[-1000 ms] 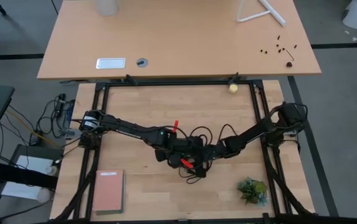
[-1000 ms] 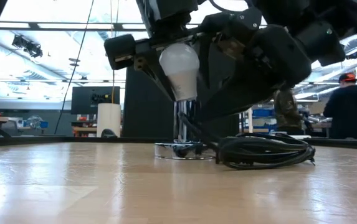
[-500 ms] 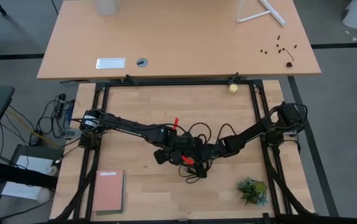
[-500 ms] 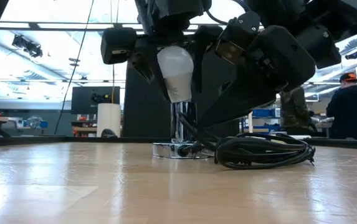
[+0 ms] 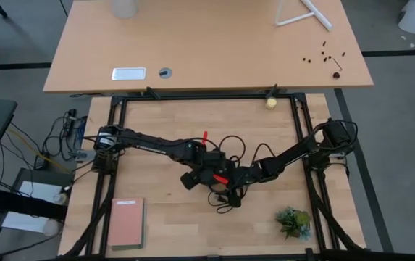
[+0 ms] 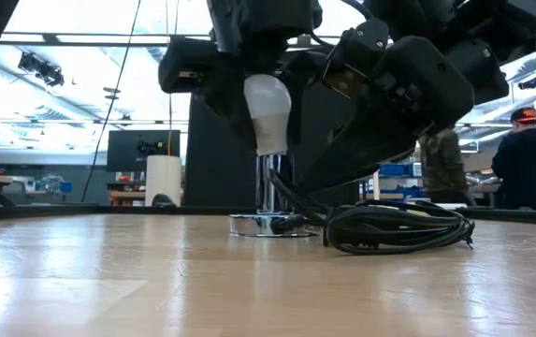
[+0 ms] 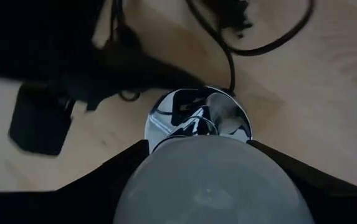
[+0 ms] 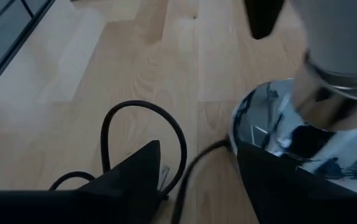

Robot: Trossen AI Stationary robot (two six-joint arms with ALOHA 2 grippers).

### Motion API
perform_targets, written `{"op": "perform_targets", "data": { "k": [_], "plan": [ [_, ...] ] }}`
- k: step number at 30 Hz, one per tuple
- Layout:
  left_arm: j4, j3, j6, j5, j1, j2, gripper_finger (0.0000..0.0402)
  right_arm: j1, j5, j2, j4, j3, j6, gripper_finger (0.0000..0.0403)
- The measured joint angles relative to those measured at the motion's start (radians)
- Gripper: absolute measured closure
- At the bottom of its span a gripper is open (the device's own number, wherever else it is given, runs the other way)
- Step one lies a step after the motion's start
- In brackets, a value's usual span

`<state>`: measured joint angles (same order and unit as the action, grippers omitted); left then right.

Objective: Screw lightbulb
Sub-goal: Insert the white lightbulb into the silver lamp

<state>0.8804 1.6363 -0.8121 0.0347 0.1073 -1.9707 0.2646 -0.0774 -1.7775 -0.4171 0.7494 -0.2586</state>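
Observation:
The white lightbulb (image 6: 268,108) stands narrow end down on the top of the chrome socket stem (image 6: 272,183), which rises from a round silver disc (image 6: 253,225) at the table's middle. My left gripper (image 5: 209,172) comes down over the bulb and is shut on it. The bulb's screw base does not show. My right gripper (image 8: 197,155) reaches in low from the right, fingers apart on either side of the black cord (image 8: 190,165) where it leaves the disc (image 8: 259,124). One finger (image 8: 278,186) lies over the disc's rim. My left gripper pinches the bulb's wide round part (image 7: 166,168) between its two fingers (image 7: 103,177), one on each side. The fingers come from above, pointing steeply down. The bulb stands nearly upright, its narrow end (image 6: 269,148) at the stem's top. My right gripper: I cannot tell whether its finger touches the disc.
The cord lies in a loose coil (image 6: 389,229) to the right of the disc. A yellowish ball (image 5: 271,103) sits at the far edge, a small plant (image 5: 294,221) near right, a pink book (image 5: 127,221) near left. People (image 6: 529,154) stand beyond the table.
My left gripper has rolled about its own pointing line with the bulb in its hold and has shifted a little toward the table's far edge. The bulb, tilted before, now stands closer to upright over the stem. My right gripper has kept still.

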Motion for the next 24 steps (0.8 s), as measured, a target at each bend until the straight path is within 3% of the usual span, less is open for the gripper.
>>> {"op": "perform_targets", "data": {
  "k": [14, 24],
  "plan": [
    [0.012, 0.022, 0.139, 0.078, -0.014, -0.003, 0.0053, 0.0, -0.002, 0.0, 0.0, 0.0, -0.011, 0.018],
    [0.028, 0.023, 0.2, 0.1, -0.006, 0.003, 0.0043, -0.014, -0.004, 0.06, 0.062, -0.002, -0.005, 0.018]
  ]
}}
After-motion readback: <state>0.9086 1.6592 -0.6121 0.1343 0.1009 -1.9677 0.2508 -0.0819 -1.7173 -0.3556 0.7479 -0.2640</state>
